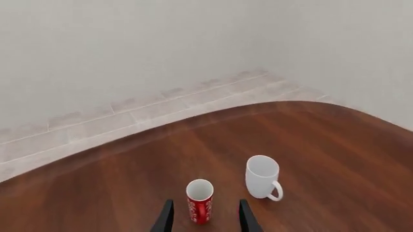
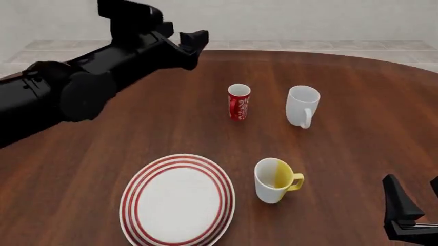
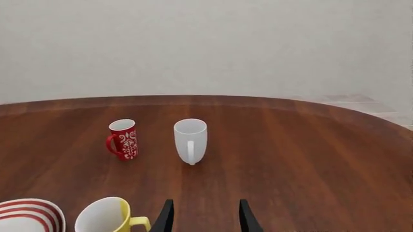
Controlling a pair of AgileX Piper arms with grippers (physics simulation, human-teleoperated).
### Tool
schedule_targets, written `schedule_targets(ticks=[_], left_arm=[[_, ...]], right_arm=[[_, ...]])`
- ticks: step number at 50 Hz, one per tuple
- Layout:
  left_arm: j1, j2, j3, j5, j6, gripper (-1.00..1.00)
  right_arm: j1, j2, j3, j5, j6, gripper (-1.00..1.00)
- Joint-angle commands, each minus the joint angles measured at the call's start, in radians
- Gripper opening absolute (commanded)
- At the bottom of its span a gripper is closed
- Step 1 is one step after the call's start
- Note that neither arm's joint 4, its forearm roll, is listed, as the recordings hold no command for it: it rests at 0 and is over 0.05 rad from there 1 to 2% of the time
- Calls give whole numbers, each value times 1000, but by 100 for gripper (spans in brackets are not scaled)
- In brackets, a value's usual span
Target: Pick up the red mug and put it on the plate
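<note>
The red mug (image 1: 199,201) stood upright just ahead of the left gripper (image 1: 205,218), centred before its spread, empty jaws; no writing was readable.

A dark wooden table (image 2: 356,82) with a curved far edge carries four things. The red mug (image 2: 239,102) stands upright toward the far side, the white mug (image 2: 302,106) beside it. Nearer sit the plate (image 2: 178,201) and, just beside it, the yellow mug (image 2: 275,180).
</note>
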Motion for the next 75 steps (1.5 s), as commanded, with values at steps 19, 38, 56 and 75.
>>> schedule_targets(ticks=[19, 38, 56, 75], left_arm=[[59, 455, -353, 76, -34, 100], [26, 579, -392, 64, -50, 100], [18, 656, -438, 66, -21, 100], [54, 754, -523, 80, -12, 100]], right_arm=[[-5, -11, -25, 27, 0, 100], [-11, -16, -3, 5, 5, 100], [-9, -33, 4, 16, 0, 100], [-8, -39, 4, 24, 3, 100]])
